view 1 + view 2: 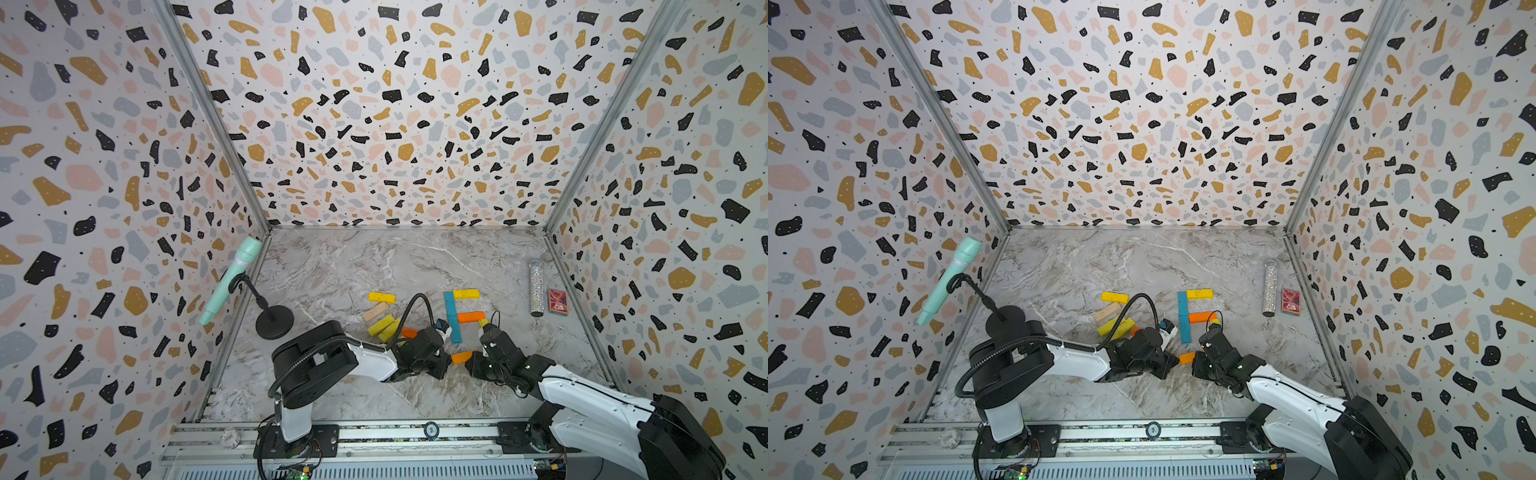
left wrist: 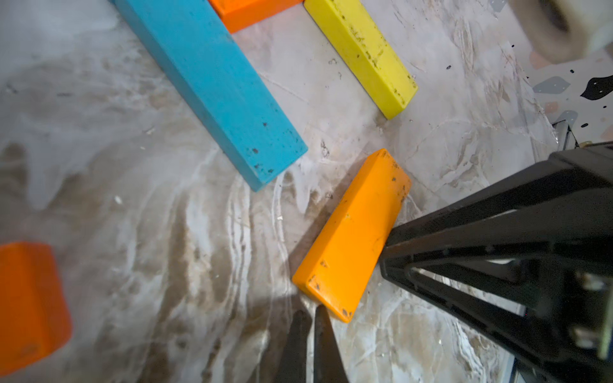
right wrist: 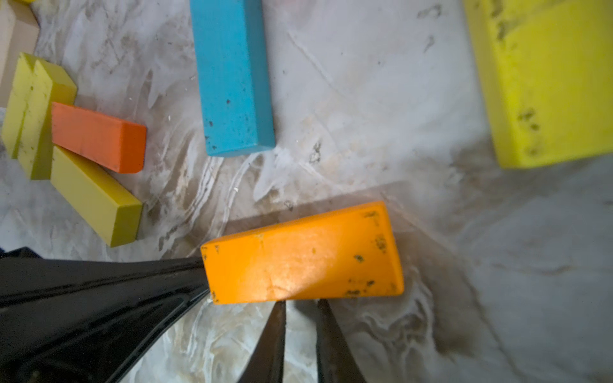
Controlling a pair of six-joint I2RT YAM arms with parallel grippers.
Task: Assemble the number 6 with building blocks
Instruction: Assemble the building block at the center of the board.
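- Lying flat on the marbled worktop (image 1: 332, 270), the amber block (image 1: 461, 357) sits between the two arms' tips, near the closer end of the teal bar (image 1: 453, 320) but apart from it.
- Left gripper (image 2: 308, 318): fingers clenched together on nothing. Its tip is at one short end of the amber block, seemingly touching.
- Right gripper (image 3: 302, 303): fingers slightly parted, bare worktop between them, grasping nothing. Its tips stand at a long side of the amber block.
- Partial figure: the teal bar (one plank or two end to end, cannot tell) runs away from the arms. A yellow plank (image 1: 466, 294) branches from its far end and an orange plank (image 1: 471, 317) from its middle, both toward the robot's right.
- A second yellow plank (image 2: 365, 56) lies off the orange plank's free end, largely hidden under the right arm in both top views.
- Spares, to the robot's left: a yellow block (image 1: 381, 297), a beige block (image 1: 375, 311), two yellow blocks (image 1: 384, 326) side by side, and a darker orange block (image 3: 99, 136).
- Far right: a glittery tube (image 1: 537, 286) beside a red card box (image 1: 557, 301).
- Left edge: a mint microphone (image 1: 232, 278) on a black stand (image 1: 274, 322).
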